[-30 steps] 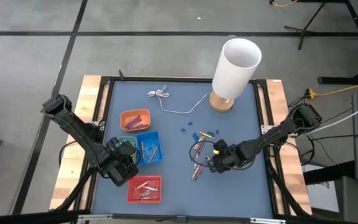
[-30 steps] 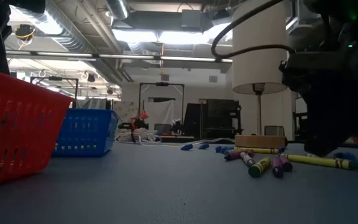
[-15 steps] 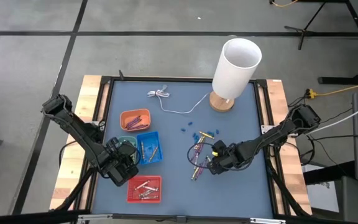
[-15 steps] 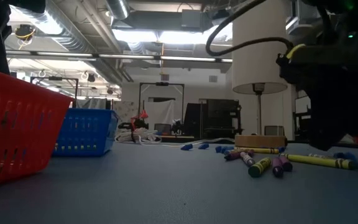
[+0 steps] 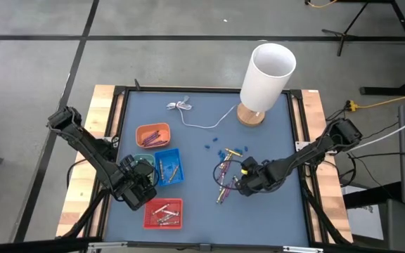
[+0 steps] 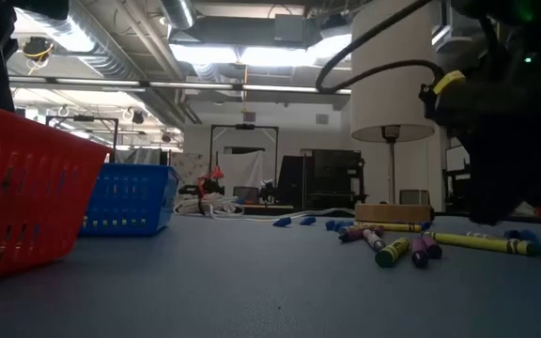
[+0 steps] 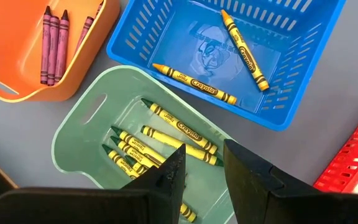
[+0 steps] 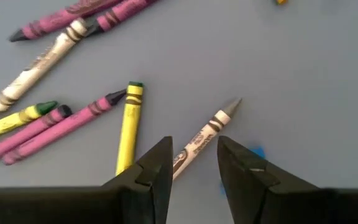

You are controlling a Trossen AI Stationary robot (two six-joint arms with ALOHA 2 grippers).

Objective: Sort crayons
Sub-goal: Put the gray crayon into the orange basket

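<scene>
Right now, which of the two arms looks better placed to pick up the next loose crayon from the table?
The right one, probably. The right gripper hangs open directly over a whitish crayon in the loose pile. The left gripper is across the table, over the green tray of sorted yellow crayons.

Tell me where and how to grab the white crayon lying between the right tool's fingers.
Grip the white crayon at mid-shaft, on the paper wrap, coming straight down from above. It lies flat on the table, apart from the yellow crayon, and the right tool, open, already straddles it; closing across its thin width looks best.
</scene>
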